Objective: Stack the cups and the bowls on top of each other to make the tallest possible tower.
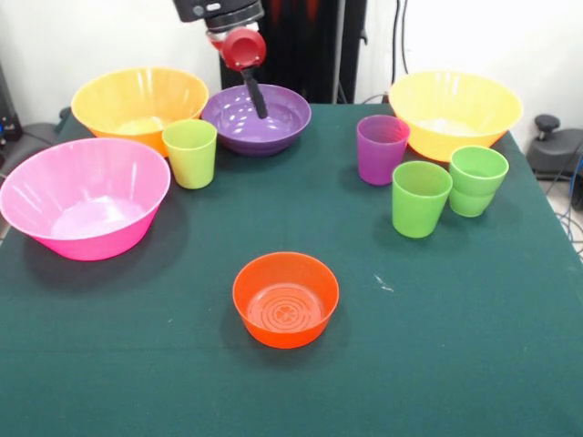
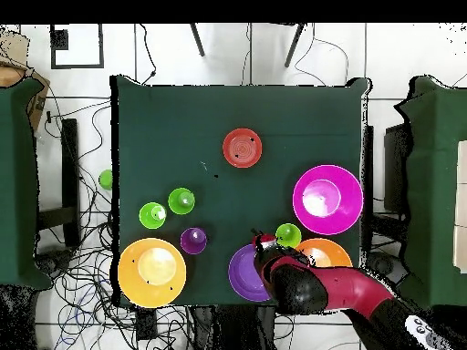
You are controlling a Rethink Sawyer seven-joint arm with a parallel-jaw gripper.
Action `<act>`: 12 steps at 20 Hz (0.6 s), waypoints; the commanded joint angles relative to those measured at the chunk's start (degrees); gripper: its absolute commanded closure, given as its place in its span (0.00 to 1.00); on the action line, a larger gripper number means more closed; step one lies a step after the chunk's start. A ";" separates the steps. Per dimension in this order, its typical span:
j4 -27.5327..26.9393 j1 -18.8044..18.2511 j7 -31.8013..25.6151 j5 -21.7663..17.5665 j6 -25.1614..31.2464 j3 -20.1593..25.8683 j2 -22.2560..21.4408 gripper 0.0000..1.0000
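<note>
My gripper (image 1: 258, 102) hangs over the purple bowl (image 1: 255, 120) at the far edge, still above its rim; overhead, the gripper (image 2: 263, 246) sits at the bowl's (image 2: 239, 273) right rim. A yellow-green cup (image 1: 190, 153) stands just left of that bowl. The pink bowl (image 1: 86, 196) and an orange-yellow bowl (image 1: 139, 102) are on the left. A second orange-yellow bowl (image 1: 454, 111) is at the far right. The purple cup (image 1: 381, 148) and green cups (image 1: 420, 198) (image 1: 476, 180) stand near it. A small orange bowl (image 1: 285, 299) sits alone in front. No tower is in view.
The green cloth table (image 1: 474, 346) drops off close behind the far bowls. Overhead, the arm (image 2: 337, 292) covers part of one orange-yellow bowl (image 2: 330, 248). A small green round thing (image 2: 106, 179) lies off the table's left edge.
</note>
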 commanded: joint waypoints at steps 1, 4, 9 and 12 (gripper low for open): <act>2.94 4.03 18.28 -2.35 -4.82 -5.28 3.07 0.00; 1.64 6.24 18.87 -2.57 -7.06 -6.68 4.70 0.00; -0.23 8.18 19.32 -3.38 -11.30 -9.28 9.08 0.00; -0.88 7.87 19.08 -4.01 -13.23 -9.89 10.77 0.00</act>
